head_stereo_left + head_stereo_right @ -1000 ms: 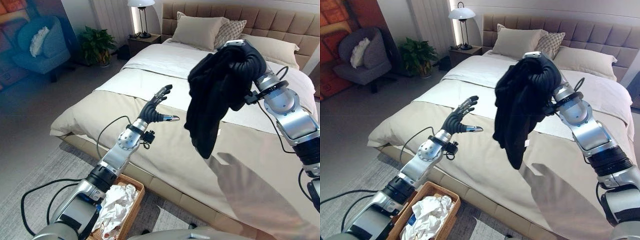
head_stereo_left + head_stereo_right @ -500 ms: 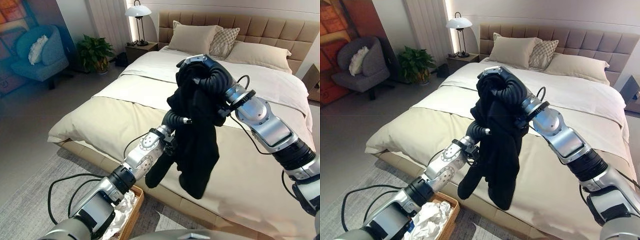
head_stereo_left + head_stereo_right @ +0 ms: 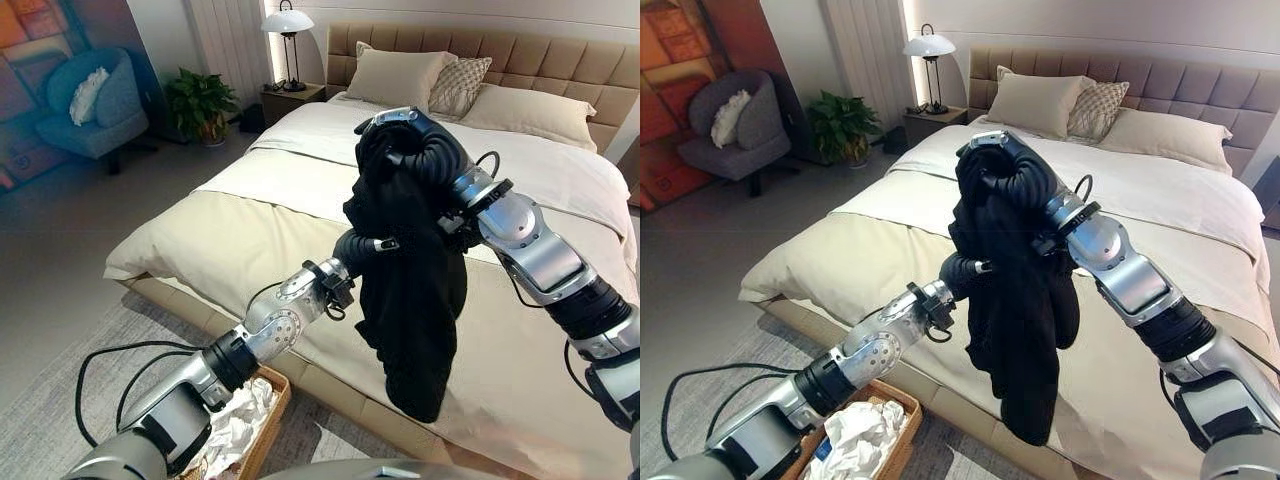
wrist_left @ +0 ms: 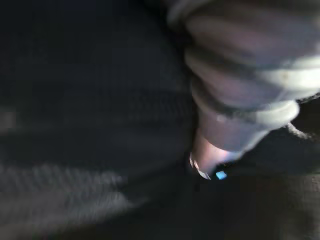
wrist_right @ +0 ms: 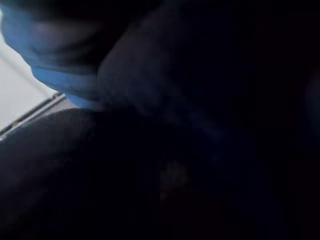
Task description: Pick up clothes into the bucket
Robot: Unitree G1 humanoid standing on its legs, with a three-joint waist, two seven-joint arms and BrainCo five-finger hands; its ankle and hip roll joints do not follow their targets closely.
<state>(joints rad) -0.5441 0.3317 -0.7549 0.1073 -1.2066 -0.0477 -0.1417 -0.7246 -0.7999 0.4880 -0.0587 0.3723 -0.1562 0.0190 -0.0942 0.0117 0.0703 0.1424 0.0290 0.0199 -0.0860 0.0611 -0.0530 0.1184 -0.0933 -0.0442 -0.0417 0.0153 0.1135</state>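
A black garment (image 3: 415, 300) hangs in the air over the bed's near edge, bunched at the top in my right hand (image 3: 405, 140), whose fingers are curled round it. My left hand (image 3: 358, 247) reaches up from the lower left and is pressed into the garment's left side at mid height; the cloth hides most of it. In the left wrist view the black cloth (image 4: 75, 100) lies right against that hand. The wicker basket (image 3: 268, 415) stands on the floor at the lower left, below my left arm, with crumpled white clothes (image 3: 235, 425) in it.
A wide bed (image 3: 250, 230) with beige and white covers and pillows (image 3: 395, 75) spreads behind the garment. A lamp (image 3: 288, 25) on a nightstand, a potted plant (image 3: 203, 100) and a blue armchair (image 3: 95, 100) stand at the far left. A grey rug (image 3: 60, 400) lies under the basket.
My right arm swung the garment left toward the bed's edge. My left hand, open and apart a second ago, went up into the cloth. The garment now hangs longer and straighter.
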